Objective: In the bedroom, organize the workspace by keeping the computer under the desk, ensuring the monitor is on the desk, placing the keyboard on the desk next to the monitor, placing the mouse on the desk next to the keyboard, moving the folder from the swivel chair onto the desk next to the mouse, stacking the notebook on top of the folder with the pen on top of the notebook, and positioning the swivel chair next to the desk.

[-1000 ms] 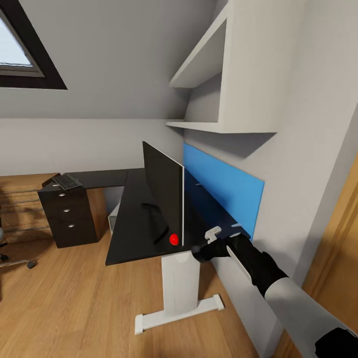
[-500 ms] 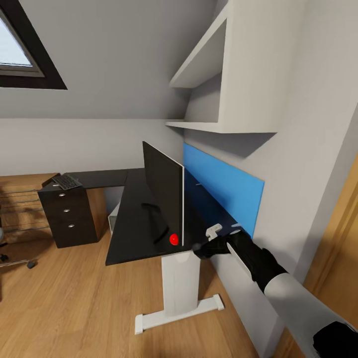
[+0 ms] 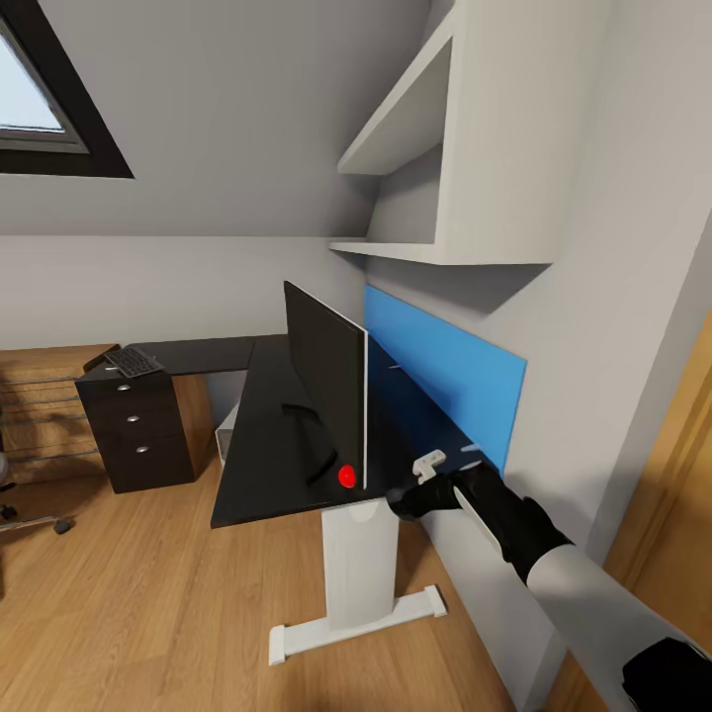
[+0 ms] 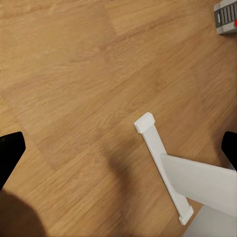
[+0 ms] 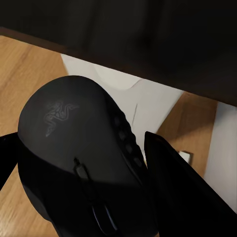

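Right tool (image 3: 403, 499) is gripping the mouse (image 5: 79, 158) just off the worktop (image 3: 267, 435) end, beside the monitor (image 3: 324, 381). Left tool (image 4: 118, 148), fingers spread apart, is hanging over the wood floor (image 4: 74, 74). Keyboard (image 3: 132, 362) is lying on the far drawer unit (image 3: 138, 425).

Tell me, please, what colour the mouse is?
Dark grey, near black mouse; right wrist view.

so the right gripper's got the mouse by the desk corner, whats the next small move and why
Probably carry the mouse forward over the black top. The right gripper holds it at the near edge of the desk, beside the monitor, and the right wrist view shows floor and the white desk leg under it, so letting go here would likely drop it.
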Motion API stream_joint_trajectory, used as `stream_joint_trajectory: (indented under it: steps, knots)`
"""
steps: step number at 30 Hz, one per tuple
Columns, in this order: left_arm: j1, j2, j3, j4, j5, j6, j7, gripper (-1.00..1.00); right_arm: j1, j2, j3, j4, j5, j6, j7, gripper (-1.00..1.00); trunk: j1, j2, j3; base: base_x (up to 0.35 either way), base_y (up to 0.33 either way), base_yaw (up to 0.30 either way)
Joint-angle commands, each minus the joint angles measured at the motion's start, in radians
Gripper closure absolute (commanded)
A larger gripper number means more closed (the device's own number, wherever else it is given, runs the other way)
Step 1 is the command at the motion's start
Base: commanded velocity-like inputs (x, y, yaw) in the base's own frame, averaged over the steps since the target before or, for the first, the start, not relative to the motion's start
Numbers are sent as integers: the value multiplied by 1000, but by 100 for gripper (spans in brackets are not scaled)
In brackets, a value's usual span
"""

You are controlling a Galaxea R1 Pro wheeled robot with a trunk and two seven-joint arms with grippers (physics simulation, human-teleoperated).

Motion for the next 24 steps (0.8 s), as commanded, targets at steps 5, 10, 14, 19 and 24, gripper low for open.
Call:
stream_joint_trajectory:
  steps: [5,10,14,19,24]
  knots:
    - [0,1,0,2,11,4,9,-100,59,-23,3,-117,-10,4,-4,100,0,-1,-1,0,4,0]
    - [0,2,0,5,10,4,10,-100,159,-54,-5,-313,-6,34,-6,100,0,-1,-1,0,0,0]
    - [0,2,0,5,10,4,10,-100,188,-74,-4,-396,-2,103,-7,100,0,-1,-1,0,0,0]
    - [0,3,0,5,11,4,9,-100,254,-83,3,-545,33,204,-7,100,0,-1,-1,0,0,0]
    - [0,2,-1,5,11,3,9,-100,354,-75,5,-728,149,255,-7,100,0,-1,-1,0,11,0]
